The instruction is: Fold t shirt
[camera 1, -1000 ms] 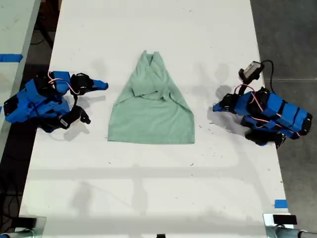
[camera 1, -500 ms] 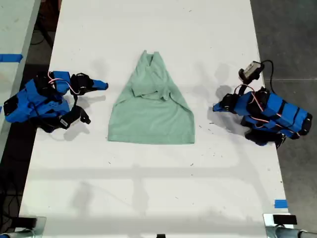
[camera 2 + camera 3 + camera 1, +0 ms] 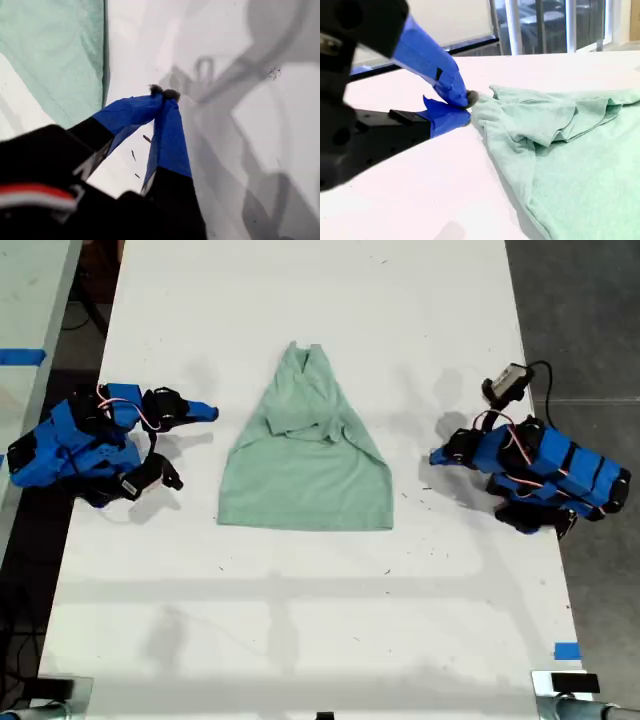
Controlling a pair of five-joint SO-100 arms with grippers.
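The pale mint-green t shirt (image 3: 305,475) lies flat in the middle of the white table, its sleeves folded in so it narrows toward the far end. My first gripper (image 3: 433,456) rests shut at the exterior view's right, a short way from the shirt. Its wrist view shows the blue fingertips together (image 3: 165,93) over bare table beside a straight edge of the shirt (image 3: 55,55). At the exterior view's left, my second gripper (image 3: 212,412) is shut and points at the shirt, slightly apart from it. In its wrist view the tips (image 3: 468,107) hold nothing, with the shirt's folds (image 3: 570,150) beyond.
The white table (image 3: 300,620) runs the length of the exterior view. A blue tape mark (image 3: 566,650) sits near its edge at the exterior view's lower right. A second table with blue tape (image 3: 20,357) stands at that view's left, with dark floor on the right.
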